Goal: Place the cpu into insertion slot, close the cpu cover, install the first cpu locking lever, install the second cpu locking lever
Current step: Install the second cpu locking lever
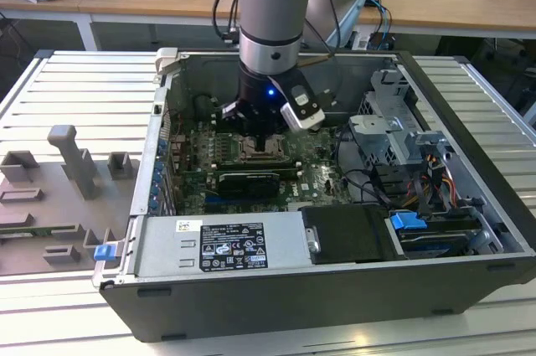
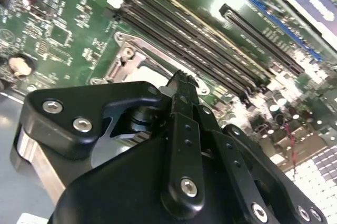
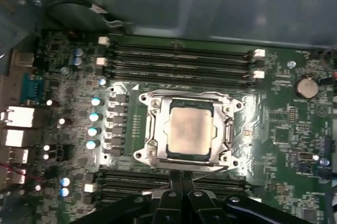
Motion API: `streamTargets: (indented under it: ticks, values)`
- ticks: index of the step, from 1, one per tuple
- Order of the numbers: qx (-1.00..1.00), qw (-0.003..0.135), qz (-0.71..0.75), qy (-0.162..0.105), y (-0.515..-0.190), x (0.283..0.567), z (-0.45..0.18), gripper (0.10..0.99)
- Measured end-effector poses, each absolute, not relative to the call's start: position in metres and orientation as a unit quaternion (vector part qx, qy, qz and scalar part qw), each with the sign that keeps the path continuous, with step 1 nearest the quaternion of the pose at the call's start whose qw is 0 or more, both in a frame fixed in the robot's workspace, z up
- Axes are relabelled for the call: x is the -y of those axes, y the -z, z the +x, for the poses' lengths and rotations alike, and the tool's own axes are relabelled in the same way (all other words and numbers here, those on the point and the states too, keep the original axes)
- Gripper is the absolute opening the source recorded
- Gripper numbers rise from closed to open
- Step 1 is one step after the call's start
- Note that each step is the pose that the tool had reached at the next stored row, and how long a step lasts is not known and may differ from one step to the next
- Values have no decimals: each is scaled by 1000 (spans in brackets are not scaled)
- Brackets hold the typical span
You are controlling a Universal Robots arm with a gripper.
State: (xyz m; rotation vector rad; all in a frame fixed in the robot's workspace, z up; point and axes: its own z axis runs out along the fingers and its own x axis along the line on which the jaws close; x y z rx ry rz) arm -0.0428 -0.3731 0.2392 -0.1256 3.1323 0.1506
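1. I have the arm (image 1: 268,4) reaching down into the open computer case (image 1: 469,197), which lies on the slatted table (image 1: 75,88)
2. The pincer (image 3: 181,179) hangs low over the green motherboard (image 3: 274,118), just beside one edge of the socket, between it and a bank of memory slots (image 3: 174,184)
3. Its two fingers (image 3: 175,182) are pressed together, tip against tip, with nothing pinched between them; the second wrist view shows the same closed tip (image 2: 181,84) by the socket corner
4. The cpu (image 3: 189,128) sits flat in the insertion slot, its pale metal top facing up
5. The cpu cover (image 3: 152,129) lies down around the chip, which shows through its window
6. In the exterior view, a grey fixture tray (image 1: 59,197) sits on the table to that view's left of the case
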Motion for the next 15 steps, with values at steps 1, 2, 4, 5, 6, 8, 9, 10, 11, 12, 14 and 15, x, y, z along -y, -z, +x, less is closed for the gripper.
streamTargets:
  ticks: [1,2,4,5,6,8,9,10,11,12,14,15]
  values:
    - [-998,2,-41,-48,-239,373,-44,106]
    - [-998,2,-42,-48,-239,374,-46,106]
    - [-998,1,-46,-48,-237,377,-53,106]
    - [-998,1,-47,-48,-236,377,-55,106]
    - [-998,1,-47,-49,-235,377,-57,106]
    - [-998,1,-47,-49,-230,378,-59,106]
    - [-998,1,-47,-50,-228,378,-60,106]
    - [-998,1,-47,-50,-227,378,-61,106]
    - [-998,1,-47,-50,-225,378,-61,106]
    - [-998,1,-47,-50,-223,378,-61,106]
    - [-998,1,-47,-52,-219,378,-61,106]
    - [-998,1,-47,-53,-218,378,-61,106]
